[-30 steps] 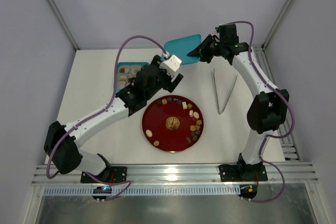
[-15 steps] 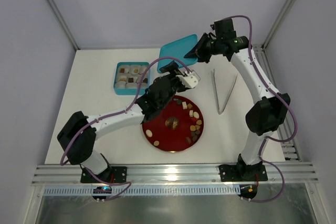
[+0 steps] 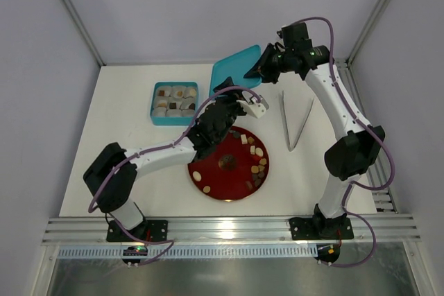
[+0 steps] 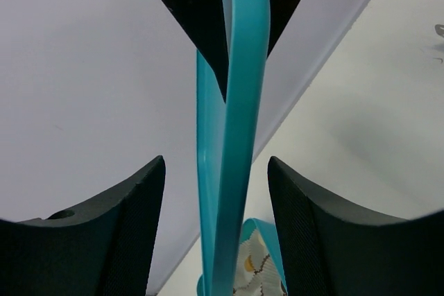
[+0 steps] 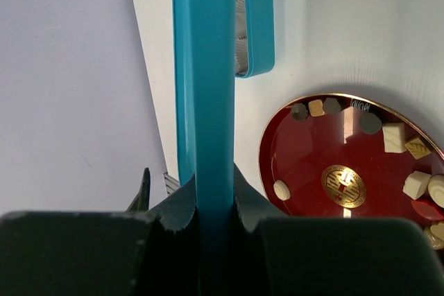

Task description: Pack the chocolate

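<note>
Several small brown, tan and white pieces of chocolate (image 3: 257, 161) (image 5: 393, 136) lie round the rim of a red plate (image 3: 215, 171) (image 5: 305, 157). More sit in paper cups in a teal box (image 3: 154, 105) (image 5: 258, 19) (image 4: 274, 237). My right gripper (image 3: 255, 71) (image 5: 211, 178) is shut on the teal lid (image 3: 236, 67) (image 5: 205, 67), holding it tilted above the table's far side. My left gripper (image 3: 223, 89) (image 4: 216, 164) is open at the lid's (image 4: 239, 102) opposite edge. That edge stands between its fingers with a gap on each side.
Metal tongs (image 3: 295, 123) lie on the white table right of the plate. The left arm stretches over the plate's upper left part. The back wall and frame posts stand close behind the lid.
My left arm has turned at the lid's near edge, and its jaws have narrowed around it. My right gripper has shifted the lid slightly.
</note>
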You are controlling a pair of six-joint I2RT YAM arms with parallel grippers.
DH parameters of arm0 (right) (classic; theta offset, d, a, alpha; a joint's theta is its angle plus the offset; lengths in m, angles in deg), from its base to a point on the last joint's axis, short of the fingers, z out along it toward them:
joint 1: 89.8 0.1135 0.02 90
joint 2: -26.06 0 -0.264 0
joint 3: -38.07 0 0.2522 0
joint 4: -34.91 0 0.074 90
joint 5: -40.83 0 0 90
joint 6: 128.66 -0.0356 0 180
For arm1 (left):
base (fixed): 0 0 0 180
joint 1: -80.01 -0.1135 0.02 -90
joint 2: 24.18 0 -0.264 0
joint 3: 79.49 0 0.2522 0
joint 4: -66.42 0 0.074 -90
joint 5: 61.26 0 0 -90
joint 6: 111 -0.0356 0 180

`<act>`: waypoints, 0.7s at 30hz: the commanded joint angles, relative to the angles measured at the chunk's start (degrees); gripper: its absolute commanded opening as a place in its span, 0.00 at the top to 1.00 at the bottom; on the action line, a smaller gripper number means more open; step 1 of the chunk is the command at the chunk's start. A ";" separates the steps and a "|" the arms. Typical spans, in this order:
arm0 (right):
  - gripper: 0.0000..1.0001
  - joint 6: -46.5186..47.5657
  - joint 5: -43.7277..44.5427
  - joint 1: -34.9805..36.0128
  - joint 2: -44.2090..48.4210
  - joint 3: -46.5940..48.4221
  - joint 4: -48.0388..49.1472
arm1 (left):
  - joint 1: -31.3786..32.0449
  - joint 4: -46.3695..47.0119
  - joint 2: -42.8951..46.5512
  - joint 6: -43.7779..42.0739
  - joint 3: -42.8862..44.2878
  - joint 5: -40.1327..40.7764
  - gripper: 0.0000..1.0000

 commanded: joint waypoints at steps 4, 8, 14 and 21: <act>0.96 2.01 0.23 1.33 3.76 2.02 -0.43 | -0.13 6.37 -1.29 -4.24 2.71 1.48 0.44; 0.96 1.92 0.23 1.51 4.29 1.67 -0.26 | -0.22 6.46 -1.91 -5.38 3.50 1.04 0.50; 0.96 2.01 -0.04 1.69 4.64 1.32 -0.08 | -0.22 7.17 -3.14 -7.66 4.82 2.53 0.64; 0.96 2.45 -0.13 2.57 4.90 0.97 0.18 | -0.22 9.10 -4.64 -9.34 6.31 4.11 0.92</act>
